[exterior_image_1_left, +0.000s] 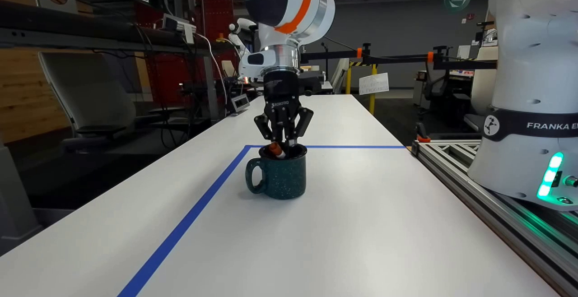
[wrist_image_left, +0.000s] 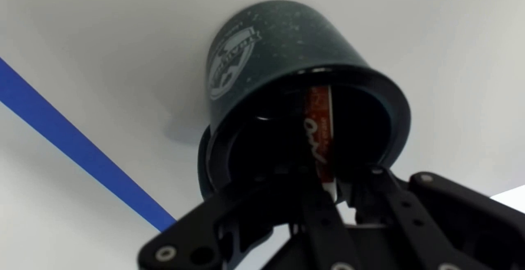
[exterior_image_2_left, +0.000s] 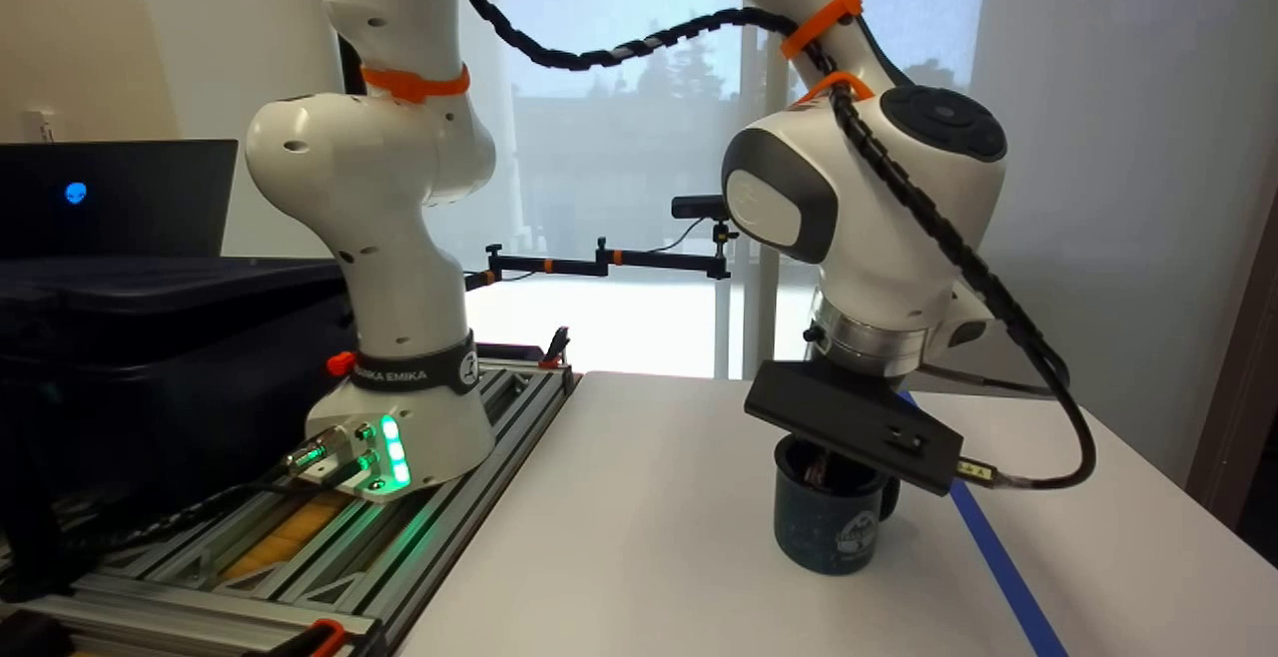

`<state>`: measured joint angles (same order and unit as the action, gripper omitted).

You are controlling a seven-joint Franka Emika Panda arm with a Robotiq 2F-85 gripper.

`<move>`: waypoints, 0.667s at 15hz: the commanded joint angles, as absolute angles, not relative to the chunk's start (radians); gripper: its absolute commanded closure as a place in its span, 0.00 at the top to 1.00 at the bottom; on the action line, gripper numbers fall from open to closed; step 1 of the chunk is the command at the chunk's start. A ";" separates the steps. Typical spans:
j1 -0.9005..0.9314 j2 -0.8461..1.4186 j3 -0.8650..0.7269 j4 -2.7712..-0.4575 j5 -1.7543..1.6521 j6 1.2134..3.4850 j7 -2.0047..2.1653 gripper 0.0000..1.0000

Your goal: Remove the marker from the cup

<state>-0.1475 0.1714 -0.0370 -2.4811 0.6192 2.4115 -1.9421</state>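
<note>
The cup (exterior_image_1_left: 285, 178) is a dark teal speckled mug standing upright on the table, also in the other views (exterior_image_2_left: 811, 537) (wrist_image_left: 293, 36). The marker (exterior_image_1_left: 276, 149) leans inside it, its orange-red end at the rim. The wrist view shows its red lettered barrel (wrist_image_left: 321, 132) deep in the mug; its upper part is behind the fingers. My gripper (exterior_image_1_left: 284, 143) points down at the mug's mouth. In the wrist view its fingers (wrist_image_left: 333, 188) lie on both sides of the marker; whether they grip it is too dark to tell. The wrist camera hides the fingertips in an exterior view.
Blue tape (exterior_image_1_left: 194, 215) runs along the white table (exterior_image_1_left: 361, 225) beside the mug's handle. The robot base (exterior_image_1_left: 528, 161) stands on a metal frame (exterior_image_2_left: 519, 457) at the table's edge. A small grey device (exterior_image_1_left: 240, 103) sits at the far edge.
</note>
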 commanded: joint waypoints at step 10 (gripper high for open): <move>-0.121 -0.264 -0.095 -2.599 0.379 2.393 -1.671 0.05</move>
